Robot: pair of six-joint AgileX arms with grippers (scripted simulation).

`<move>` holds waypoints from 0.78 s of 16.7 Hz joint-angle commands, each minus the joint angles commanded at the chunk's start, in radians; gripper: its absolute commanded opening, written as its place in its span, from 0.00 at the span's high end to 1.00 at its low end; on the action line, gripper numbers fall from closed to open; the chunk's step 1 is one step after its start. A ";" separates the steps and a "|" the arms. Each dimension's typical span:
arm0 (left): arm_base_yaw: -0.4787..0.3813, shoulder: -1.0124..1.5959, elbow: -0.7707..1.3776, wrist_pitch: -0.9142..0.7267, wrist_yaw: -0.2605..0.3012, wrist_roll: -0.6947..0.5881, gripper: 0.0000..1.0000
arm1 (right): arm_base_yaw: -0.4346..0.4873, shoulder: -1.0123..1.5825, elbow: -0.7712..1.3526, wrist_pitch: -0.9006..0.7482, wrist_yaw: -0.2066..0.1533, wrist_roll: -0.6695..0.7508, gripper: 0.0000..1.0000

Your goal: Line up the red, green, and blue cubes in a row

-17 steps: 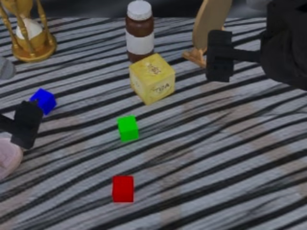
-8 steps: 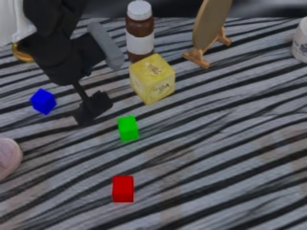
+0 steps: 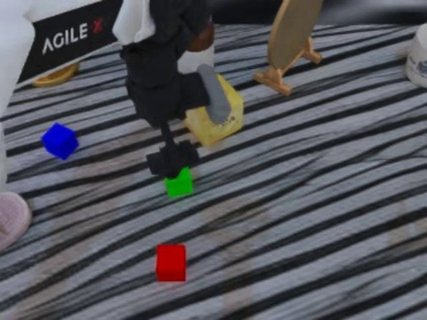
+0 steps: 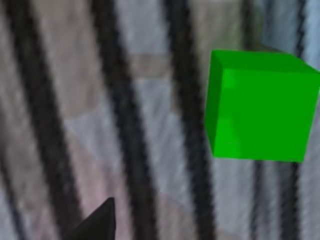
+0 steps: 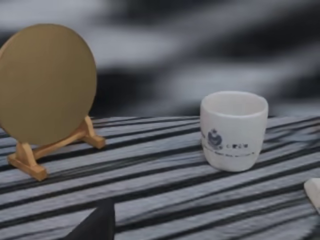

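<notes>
Here the left gripper (image 3: 172, 160) hangs directly over the green cube (image 3: 179, 183), its black fingertips overlapping the cube's far edge in the top view; whether the jaws are spread or pressed together cannot be told. The left arm reaches in from the table's far left, crossing in front of the yellow printed box (image 3: 227, 113) that stands just beyond the green cube. In the left wrist view the green cube (image 4: 260, 107) sits flat on the striped tablecloth (image 4: 125, 125), with only one dark fingertip (image 4: 97, 225) showing, apart from the cube.

The blue cube (image 3: 60, 141) lies well to the left of the green cube and slightly farther back. The red cube (image 3: 171, 262) lies nearer the table's front edge, almost straight in front of the green cube.

Beyond and to the right of the green cube stands a round wooden disc on a stand (image 3: 291, 40), and a white cup (image 3: 419, 57) sits at the far right edge. The right arm is out of the top view; its wrist camera faces the disc (image 5: 45, 87) and cup (image 5: 233, 130).
</notes>
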 joint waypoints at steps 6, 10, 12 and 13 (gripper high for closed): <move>-0.012 0.049 0.049 -0.024 0.000 0.019 0.00 | -0.021 -0.041 -0.046 0.041 -0.019 -0.018 0.00; -0.009 0.056 0.038 -0.008 0.000 0.020 0.00 | -0.021 -0.041 -0.046 0.041 -0.019 -0.018 0.00; -0.010 0.071 -0.004 0.050 0.001 0.021 0.00 | -0.021 -0.041 -0.046 0.041 -0.019 -0.018 0.00; -0.010 0.083 -0.032 0.092 0.001 0.021 0.00 | -0.021 -0.041 -0.046 0.041 -0.019 -0.018 0.00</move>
